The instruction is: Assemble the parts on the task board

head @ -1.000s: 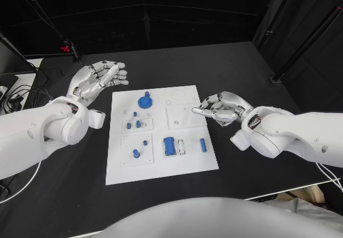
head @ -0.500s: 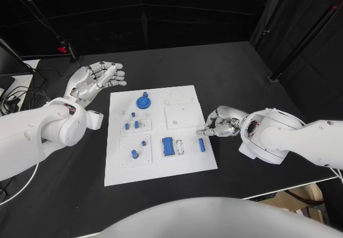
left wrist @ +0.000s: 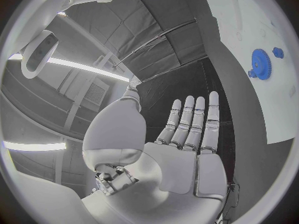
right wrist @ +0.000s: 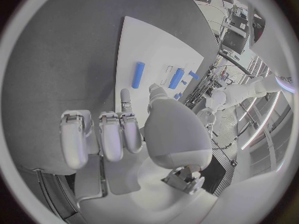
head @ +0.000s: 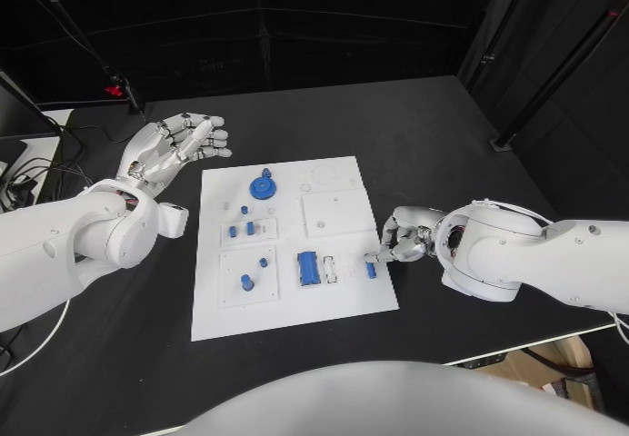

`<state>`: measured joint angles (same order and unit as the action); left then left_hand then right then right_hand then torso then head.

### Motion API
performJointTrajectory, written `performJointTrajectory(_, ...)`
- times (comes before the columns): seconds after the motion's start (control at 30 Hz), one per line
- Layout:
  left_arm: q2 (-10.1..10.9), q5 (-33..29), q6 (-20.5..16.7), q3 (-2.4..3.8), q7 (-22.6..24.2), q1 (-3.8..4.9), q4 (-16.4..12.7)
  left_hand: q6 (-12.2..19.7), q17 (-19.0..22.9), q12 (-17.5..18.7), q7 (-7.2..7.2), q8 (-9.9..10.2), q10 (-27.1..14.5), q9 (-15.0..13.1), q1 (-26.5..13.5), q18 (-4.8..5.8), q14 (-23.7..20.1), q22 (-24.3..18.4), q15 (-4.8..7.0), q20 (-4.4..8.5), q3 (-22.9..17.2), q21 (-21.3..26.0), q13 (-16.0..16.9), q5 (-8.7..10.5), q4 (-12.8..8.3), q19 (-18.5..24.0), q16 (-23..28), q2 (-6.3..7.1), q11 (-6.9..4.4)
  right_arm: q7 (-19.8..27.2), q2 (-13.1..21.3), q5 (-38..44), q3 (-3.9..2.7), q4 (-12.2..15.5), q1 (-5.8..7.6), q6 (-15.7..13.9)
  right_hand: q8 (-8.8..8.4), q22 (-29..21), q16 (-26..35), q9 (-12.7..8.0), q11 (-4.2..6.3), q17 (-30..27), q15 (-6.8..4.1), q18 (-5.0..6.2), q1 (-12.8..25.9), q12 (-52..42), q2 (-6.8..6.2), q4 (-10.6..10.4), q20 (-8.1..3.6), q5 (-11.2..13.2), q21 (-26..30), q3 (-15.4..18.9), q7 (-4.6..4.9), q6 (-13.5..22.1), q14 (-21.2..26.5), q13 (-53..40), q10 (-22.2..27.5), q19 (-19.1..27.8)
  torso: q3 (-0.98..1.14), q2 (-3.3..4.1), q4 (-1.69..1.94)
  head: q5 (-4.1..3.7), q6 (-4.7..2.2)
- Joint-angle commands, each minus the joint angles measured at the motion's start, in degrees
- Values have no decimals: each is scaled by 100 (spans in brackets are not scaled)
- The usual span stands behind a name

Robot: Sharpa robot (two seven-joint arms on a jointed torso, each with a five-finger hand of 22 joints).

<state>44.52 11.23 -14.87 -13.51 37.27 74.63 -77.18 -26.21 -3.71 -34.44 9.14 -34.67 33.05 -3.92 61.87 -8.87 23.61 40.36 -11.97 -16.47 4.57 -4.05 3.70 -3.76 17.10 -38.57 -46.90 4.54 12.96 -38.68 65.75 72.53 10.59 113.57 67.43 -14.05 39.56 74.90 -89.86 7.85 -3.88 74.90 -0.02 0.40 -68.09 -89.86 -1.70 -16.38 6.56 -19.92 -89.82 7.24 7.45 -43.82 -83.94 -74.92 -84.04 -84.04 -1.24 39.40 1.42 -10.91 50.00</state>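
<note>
White task board (head: 288, 309) — blue parts (head: 311, 268), seemingly — black table (head: 433, 136).

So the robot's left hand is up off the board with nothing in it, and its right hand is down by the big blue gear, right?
Not quite. The left hand is off the task board with nothing in it, but the right hand is not by the blue gear. The head view shows it at the board's near right edge, by the slim blue part. The gear lies at the far end.

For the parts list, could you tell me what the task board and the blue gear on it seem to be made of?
The task board looks like matte white plastic, flat and without glare, though painted metal is possible. The blue gear looks like moulded or printed plastic: uniform saturated colour, no metallic shine.
</note>
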Motion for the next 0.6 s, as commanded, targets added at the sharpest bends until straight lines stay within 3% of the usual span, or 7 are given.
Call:
performJointTrajectory(0.03, 3, -22, 66, 4, 29, 7, -4, 33, -4, -36, 639, -28, -22, -3, -19, 17, 28, -9, 8, 7, -37, -32, 4, -24, -11, 33, -18, -59, 0, -328, -53, 142, 0, -17, 5, 294, -19, 1510, -14, -5, 54, 1510, -24, -40, -3, -14, 53, -12, -45, -28, -18, 19, -14, -40, -606, -1508, -596, -596, -1, -3, -6, 15, 0)
performJointTrajectory(0.37, 2, -22, 65, 4, 29, 7, -2, 40, -4, -43, 639, -36, -26, -2, -12, 18, 25, -14, 8, 7, -45, -34, 4, -35, -12, 36, -21, -86, 1, -411, -258, 16, -1, -97, 5, 499, -29, 1510, -14, 0, 56, 1510, -21, -40, 15, -14, 103, -17, -43, -43, -18, 27, -17, -70, -606, -1508, -596, -596, -3, 0, 1, 4, 0)
performJointTrajectory(0.6, 3, -22, 70, 4, 29, 7, -2, 40, -4, -43, 639, -36, -26, -2, -12, 18, 25, -14, 8, 7, -45, -34, 4, -35, -12, 36, -21, -86, 1, -484, -347, -11, -1, -233, 5, 806, -83, 1510, -14, -3, 53, 1510, -16, -40, 84, -14, 240, -24, -39, -47, -18, 49, -12, -78, -606, -1508, -596, -596, -4, -1, 2, 7, 0)
